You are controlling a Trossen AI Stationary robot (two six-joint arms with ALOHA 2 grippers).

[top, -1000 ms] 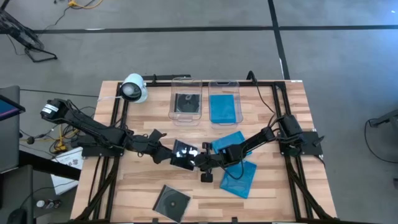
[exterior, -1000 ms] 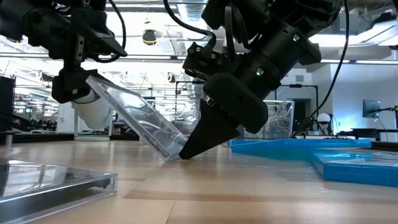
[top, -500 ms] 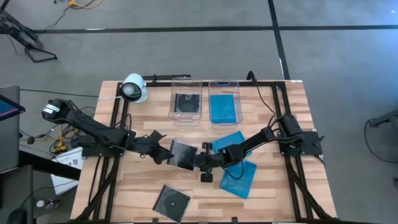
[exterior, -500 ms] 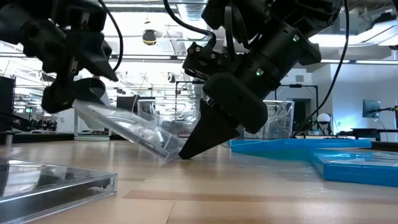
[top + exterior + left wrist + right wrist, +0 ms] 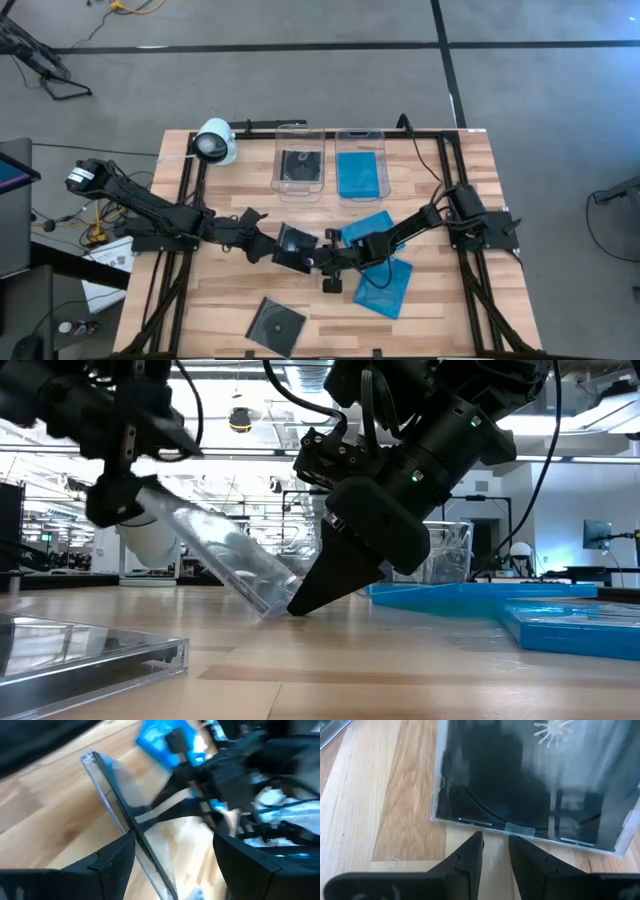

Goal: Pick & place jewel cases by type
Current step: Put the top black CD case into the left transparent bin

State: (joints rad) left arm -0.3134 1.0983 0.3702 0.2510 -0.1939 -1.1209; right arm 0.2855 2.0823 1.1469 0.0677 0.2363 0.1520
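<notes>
Table [image 5: 230, 300]: light wooden slats, seen from above at the centre of the frame.

Clear/black jewel case [image 5: 294, 247], item in handling: tilted, its lower edge on the wood at mid-table, its raised edge loosely between the left gripper's fingers. In the low view the case [image 5: 215, 555] slopes from upper left down to centre. In the left wrist view the case's edge [image 5: 125, 827] is seen passing between that gripper's two dark fingers, which are set wide around it.

Right gripper [image 5: 322, 260]: placed at the case's lower edge, tips down on the wood; in the right wrist view its fingers [image 5: 470, 857] are seen narrowly parted, with the case's edge [image 5: 520, 827] just beyond the tips (contact cannot be told, and nothing is seen held).

Second clear/black case [image 5: 277, 323]: flat, lower centre-left of the high view.

Two blue cases: one [image 5: 368, 227] right of centre, partly under the right arm; one [image 5: 385, 285] lower right of it.

Two clear tubs, upper centre: the left tub [image 5: 300, 160] holds a clear/black case, the right tub [image 5: 360, 165] a blue one.
</notes>
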